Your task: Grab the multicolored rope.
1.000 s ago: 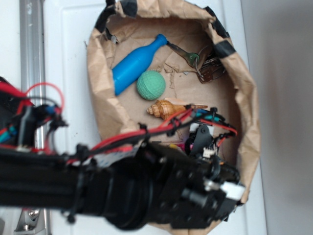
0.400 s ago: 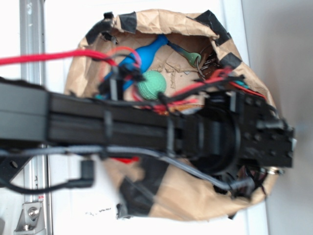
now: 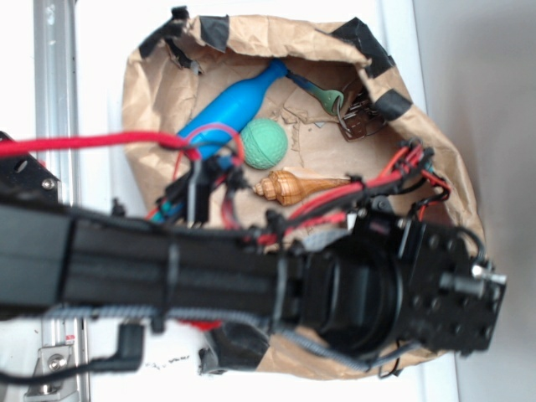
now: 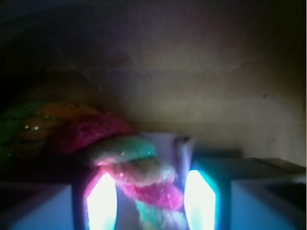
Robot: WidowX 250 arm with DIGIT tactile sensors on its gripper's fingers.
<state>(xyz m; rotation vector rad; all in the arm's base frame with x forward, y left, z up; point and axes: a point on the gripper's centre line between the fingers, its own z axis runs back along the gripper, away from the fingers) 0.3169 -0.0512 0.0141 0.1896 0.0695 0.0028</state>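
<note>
In the wrist view the multicolored rope (image 4: 139,172), twisted from pink-red, pale green and yellow strands, lies between my two lit fingers (image 4: 101,203) and trails off to the left in the dark. My gripper (image 4: 149,194) is open and straddles it. The rope touches the left finger, and a thin gap shows at the right one. In the exterior view the black arm (image 3: 394,293) reaches over the near right of the brown paper bag (image 3: 276,33) and hides both rope and gripper.
In the bag lie a blue bottle (image 3: 226,109), a green ball (image 3: 265,144), a brown shell (image 3: 289,186) and a metal key bunch (image 3: 352,113). The bag wall stands close behind the rope. A metal rail (image 3: 54,75) runs along the left.
The arm swung up across the bag, then came down over its near right part. The bag's paper walls shifted and changed shape. The rope bit seen earlier is now under the arm.
</note>
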